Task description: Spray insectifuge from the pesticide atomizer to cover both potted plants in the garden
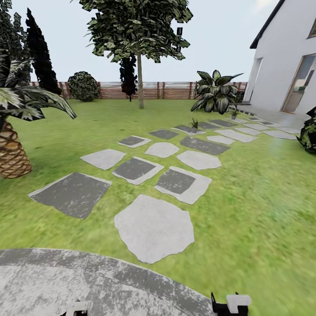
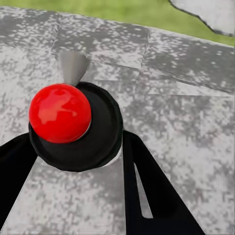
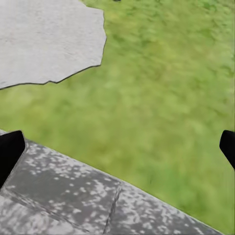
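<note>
Both potted plants, one (image 1: 194,124) on a stone by the path and one (image 1: 234,113) further along under the big striped shrub (image 1: 216,91), are too small and far off to make out leaves or pots properly. The palm (image 1: 13,131) gets chopped by the head view's edge, same with the house (image 1: 285,66). In the left wrist view the atomizer (image 2: 73,125) sits between the fingers of the left gripper (image 2: 78,181). The right gripper (image 3: 117,147) only pokes its fingertips (image 3: 10,152) in from the frame sides.
</note>
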Available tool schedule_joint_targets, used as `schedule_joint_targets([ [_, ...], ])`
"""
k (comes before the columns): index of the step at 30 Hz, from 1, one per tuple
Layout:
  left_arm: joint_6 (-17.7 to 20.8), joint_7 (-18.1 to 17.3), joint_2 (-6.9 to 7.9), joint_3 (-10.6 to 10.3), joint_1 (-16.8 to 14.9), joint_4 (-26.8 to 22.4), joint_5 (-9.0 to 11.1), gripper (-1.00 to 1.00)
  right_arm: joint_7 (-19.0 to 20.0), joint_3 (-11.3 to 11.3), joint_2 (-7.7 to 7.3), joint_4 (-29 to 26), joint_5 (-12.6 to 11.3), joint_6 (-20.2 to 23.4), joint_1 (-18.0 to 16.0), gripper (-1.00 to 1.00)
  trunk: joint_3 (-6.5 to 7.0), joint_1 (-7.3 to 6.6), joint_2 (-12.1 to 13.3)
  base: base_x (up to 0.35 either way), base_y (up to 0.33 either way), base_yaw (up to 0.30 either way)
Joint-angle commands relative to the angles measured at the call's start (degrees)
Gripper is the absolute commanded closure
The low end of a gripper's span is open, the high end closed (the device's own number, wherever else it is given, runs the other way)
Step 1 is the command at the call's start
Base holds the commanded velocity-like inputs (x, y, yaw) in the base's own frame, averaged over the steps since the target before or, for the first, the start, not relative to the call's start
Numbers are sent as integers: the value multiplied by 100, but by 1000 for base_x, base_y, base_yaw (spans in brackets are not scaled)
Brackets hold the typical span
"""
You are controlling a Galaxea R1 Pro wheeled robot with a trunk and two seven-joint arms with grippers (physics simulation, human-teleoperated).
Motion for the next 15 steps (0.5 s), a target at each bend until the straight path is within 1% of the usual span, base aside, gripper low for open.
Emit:
schedule_joint_targets([
  [1, -20, -30, -2, 51, -4, 4, -58, 100, -41, 1, 0, 4, 53, -8, -3, -100, -5, 2, -2, 340, 0, 0],
  [15, -20, -30, -2, 52, -4, 4, -59, 100, -41, 1, 3, 4, 51, -8, -3, -100, -5, 2, -2, 340, 0, 0],
])
